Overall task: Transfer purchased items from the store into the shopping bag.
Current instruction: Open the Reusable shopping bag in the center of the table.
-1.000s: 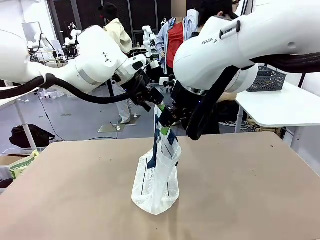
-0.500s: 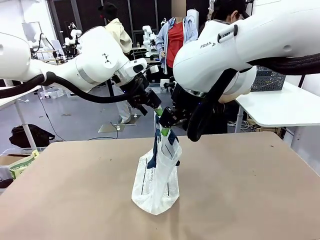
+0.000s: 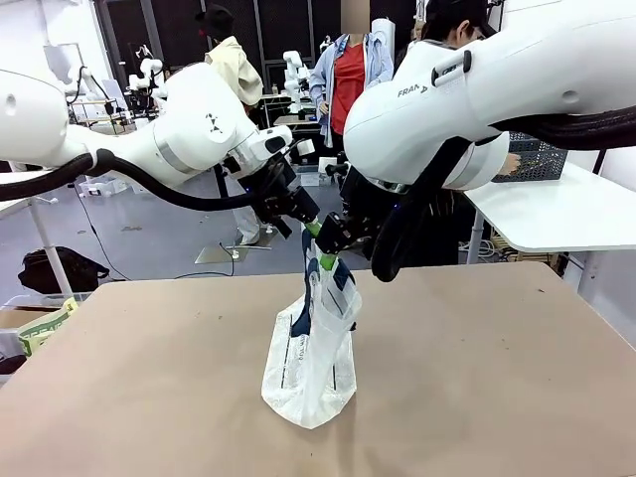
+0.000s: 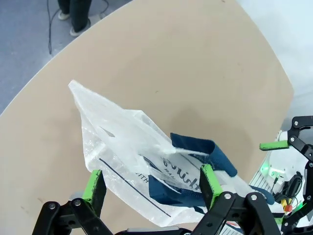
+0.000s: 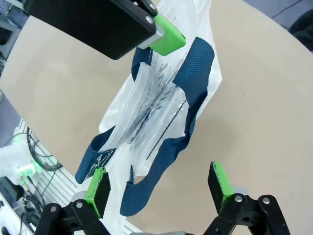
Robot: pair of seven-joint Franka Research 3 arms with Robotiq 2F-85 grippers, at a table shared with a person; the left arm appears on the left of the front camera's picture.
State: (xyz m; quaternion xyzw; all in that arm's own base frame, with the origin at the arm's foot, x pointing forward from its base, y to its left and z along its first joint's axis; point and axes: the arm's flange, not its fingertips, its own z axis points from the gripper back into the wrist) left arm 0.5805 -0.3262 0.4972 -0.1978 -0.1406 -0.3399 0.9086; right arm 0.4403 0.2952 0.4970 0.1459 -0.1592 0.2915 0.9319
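the translucent shopping bag (image 3: 310, 370) stands upright in the middle of the brown table (image 3: 497, 378), with its navy strap handles (image 5: 195, 68) loose at the top. both arms meet just above the bag's mouth. the left gripper (image 4: 150, 178) has its green-padded fingers spread wide over the bag, pinching nothing. the right gripper (image 5: 157, 183) is spread just as wide above the bag's handles, also empty.
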